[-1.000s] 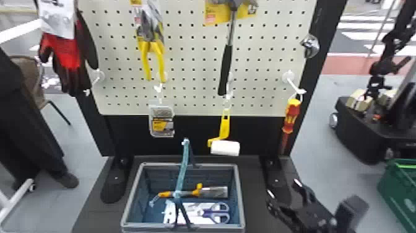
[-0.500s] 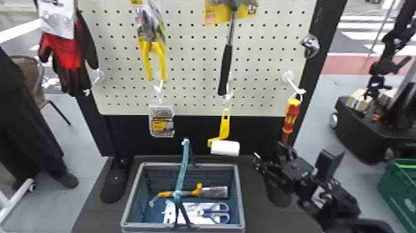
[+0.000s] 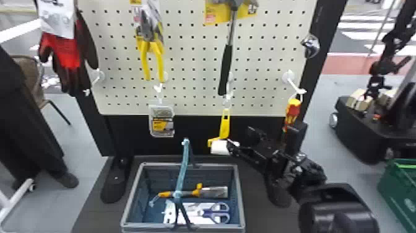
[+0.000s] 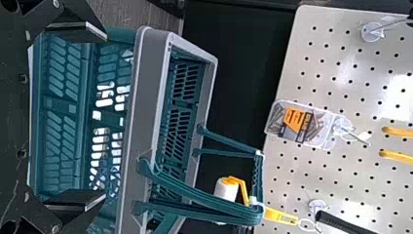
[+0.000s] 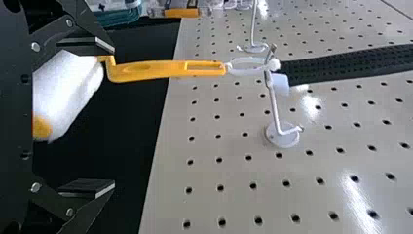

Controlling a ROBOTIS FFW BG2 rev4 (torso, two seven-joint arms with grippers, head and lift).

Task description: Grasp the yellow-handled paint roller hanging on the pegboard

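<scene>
Head view shows one right gripper (image 3: 231, 148), its two fingers spread wide either side of the one paint roller (image 3: 225, 125) on the pegboard (image 3: 192, 96), clamping nothing.

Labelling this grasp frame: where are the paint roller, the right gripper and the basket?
paint roller (image 3: 225, 124): head view, on its yellow handle.
right gripper (image 5: 100, 117): right wrist view, midway between its fingertips.
basket (image 3: 210, 166): head view, on its far grey rim.
</scene>
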